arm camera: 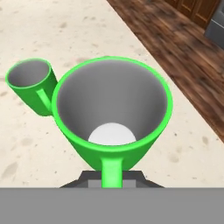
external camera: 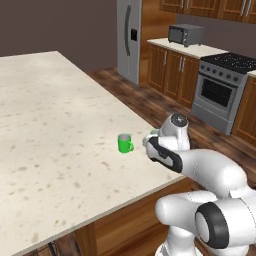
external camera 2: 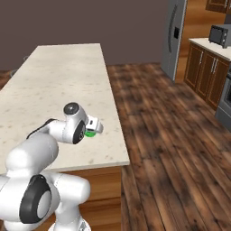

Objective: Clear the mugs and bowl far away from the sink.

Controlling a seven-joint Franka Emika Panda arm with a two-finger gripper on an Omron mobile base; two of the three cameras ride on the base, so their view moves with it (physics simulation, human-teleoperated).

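Close under the hand camera, a green mug [arm camera: 112, 109] looms large, mouth toward the lens, pale grey inside, its handle pointing down toward the jaws; their tips are hidden behind it, so I cannot tell whether they are clamped on it or apart. From the right base view this mug [external camera 2: 90, 133] peeks out beside the gripper [external camera 2: 94, 125], near the corner of the pale speckled surface [external camera 2: 58, 76]. Just beyond the near mug stands a second green mug [arm camera: 29, 85], upright on the surface, apart from it in the left base view [external camera: 125, 143]. Farther off past the surface lie wood floor [external camera 2: 171, 135], a refrigerator [external camera: 129, 37] and a stove [external camera: 220, 90]
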